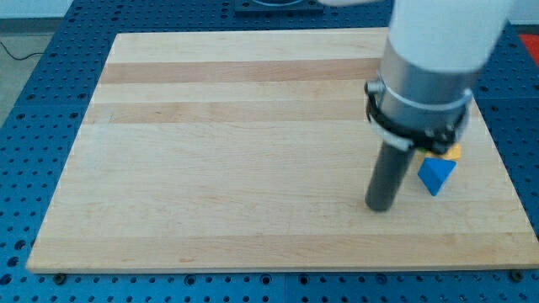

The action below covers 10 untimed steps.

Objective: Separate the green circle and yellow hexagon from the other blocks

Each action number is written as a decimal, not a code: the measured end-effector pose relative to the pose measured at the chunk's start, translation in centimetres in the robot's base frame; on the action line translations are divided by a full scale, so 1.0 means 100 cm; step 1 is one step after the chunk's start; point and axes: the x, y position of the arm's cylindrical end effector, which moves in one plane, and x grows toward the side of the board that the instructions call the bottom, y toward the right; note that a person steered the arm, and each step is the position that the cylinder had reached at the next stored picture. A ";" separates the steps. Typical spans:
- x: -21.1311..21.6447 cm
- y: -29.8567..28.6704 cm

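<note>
My tip (381,206) rests on the wooden board (210,168) at the view's right, just left of a blue triangle block (435,176). A small part of a yellow block (454,151) shows behind the blue one, mostly hidden by the arm; its shape cannot be made out. The tip stands a short gap from the blue triangle, not touching it. No green circle shows; the arm's wide body (429,67) covers the board's upper right.
The board lies on a blue perforated table (34,126). The blue triangle and yellow block sit near the board's right edge.
</note>
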 end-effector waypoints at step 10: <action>-0.116 0.044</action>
